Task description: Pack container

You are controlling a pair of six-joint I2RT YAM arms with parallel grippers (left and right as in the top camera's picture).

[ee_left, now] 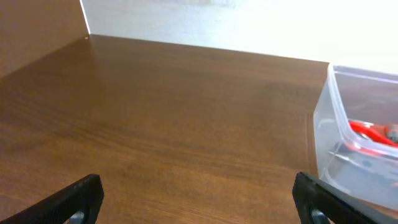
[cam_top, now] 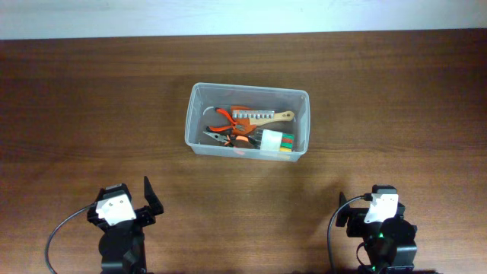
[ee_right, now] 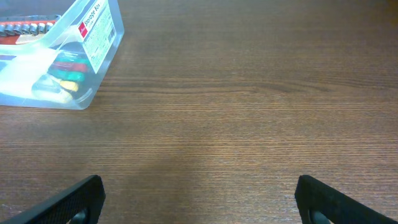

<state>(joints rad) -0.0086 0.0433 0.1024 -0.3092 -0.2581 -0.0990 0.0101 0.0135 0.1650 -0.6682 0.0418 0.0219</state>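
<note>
Brown wood grain fills the overhead view. On this dark wooden worktop (cam_top: 91, 91) the clear, translucent plastic rectangular container (cam_top: 251, 87) sits about midway between the left and right edges, somewhat nearer the far edge. Inside it lie orange-handled pliers (cam_top: 227, 116), a wooden-handled brush (cam_top: 266, 116) and a white block with coloured stripes (cam_top: 275, 141), all heaped toward its near wall. No loose tool shows on the worktop, so the packing looks largely done. The left gripper (cam_top: 125, 190) waits by the near edge toward the near-left corner, and the right gripper (cam_top: 369, 196) toward the near-right corner. Both are well apart from the container.

From the left wrist, the left gripper (ee_left: 199, 190) is spread wide with nothing between its fingers. The container (ee_left: 329, 124) shows at the right of this view, with red handles dim through its wall. The danger here, as I judge it, is a reach that clips the thin rim. A light bin on smooth wood would probably slide or tip rather than resist.

From the right wrist, the right gripper (ee_right: 199, 186) is likewise spread and empty. The container (ee_right: 102, 31) lies ahead toward the far-left, label outward. Any push from this side would probably shove it toward the left edge. The heaped tools could shift, or one could ride up over the wall. Whether the brush handle rests against the rim cannot be told.
</note>
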